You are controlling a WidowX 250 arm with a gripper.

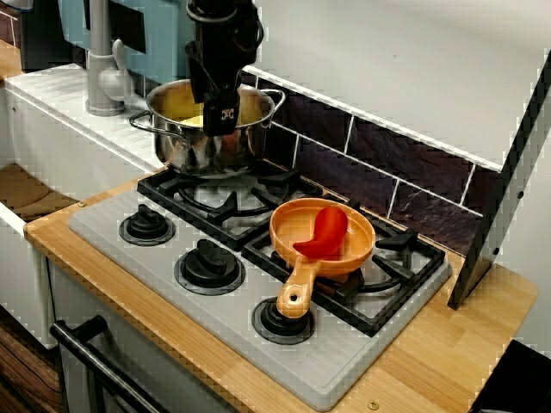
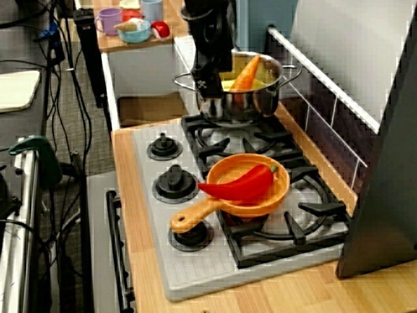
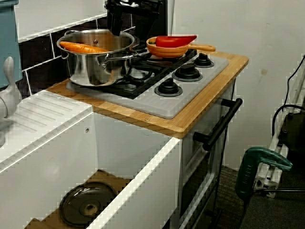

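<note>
The steel pot [image 1: 181, 146] sits right under the gripper [image 1: 225, 125]
The pot's near rim is at the fingertips, on a back burner [image 1: 225, 200]; the fingers are released, not clenched on it; a carrot [image 2: 247, 73] leans inside, just behind them; well apart, an orange pan [image 1: 297, 225] holds a red pepper [image 1: 325, 234].

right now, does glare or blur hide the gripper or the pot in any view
Front view: bright glints on the pot, nothing hidden; the gripper is dark but sharp. View from the stove's end: jagged edges, no motion blur. Sink-side view: the gripper blends into the dark behind it, so its jaws cannot be read.
</note>
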